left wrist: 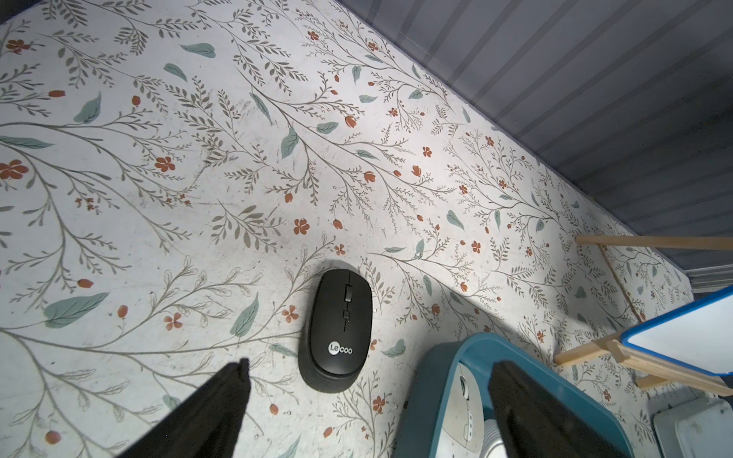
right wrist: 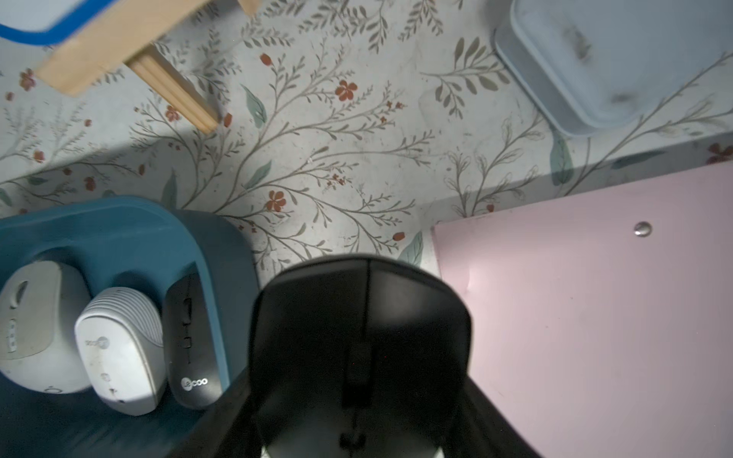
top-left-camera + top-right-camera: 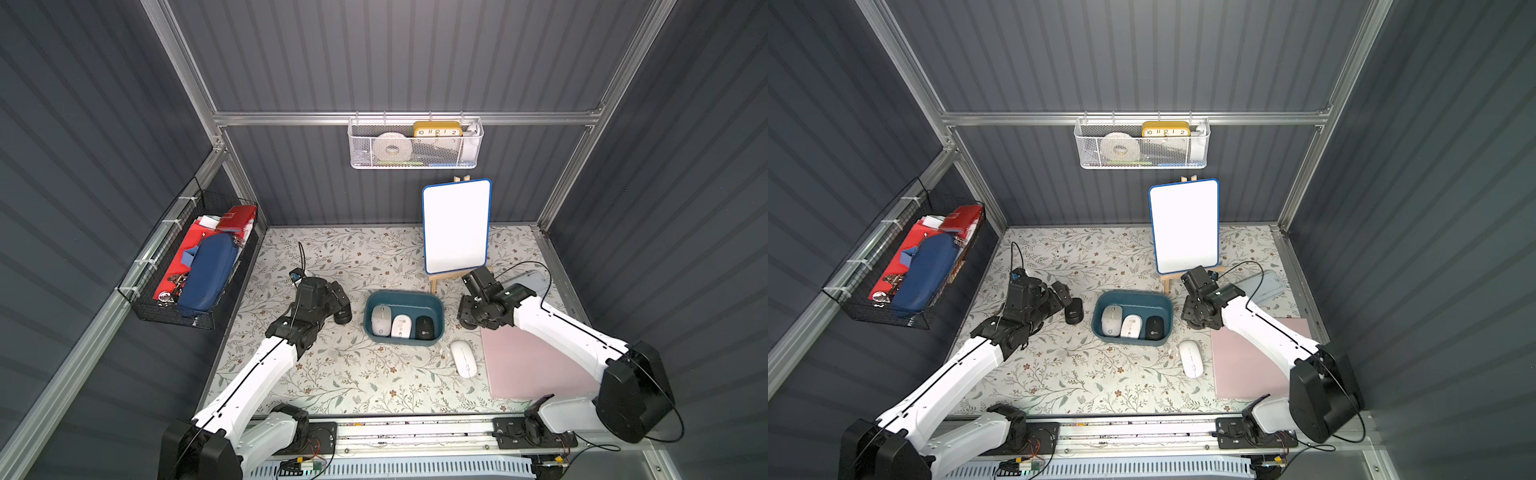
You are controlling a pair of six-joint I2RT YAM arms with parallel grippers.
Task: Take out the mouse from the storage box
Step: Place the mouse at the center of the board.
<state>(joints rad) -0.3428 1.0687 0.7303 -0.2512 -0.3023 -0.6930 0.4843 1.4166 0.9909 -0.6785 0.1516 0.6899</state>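
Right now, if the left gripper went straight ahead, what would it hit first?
Likely the black oval plastic mouse on the floral tabletop, centred ahead of the left gripper; depth unclear.

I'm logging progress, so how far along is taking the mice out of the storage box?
Done: a black mouse and a white mouse lie on the table outside the storage box. In hand: the right gripper clamps a second black mouse in its jaws beside the box; the left gripper hangs open. Left: three mice sit inside.

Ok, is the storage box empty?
No, the storage box holds a grey mouse, a white mouse and a black mouse side by side.
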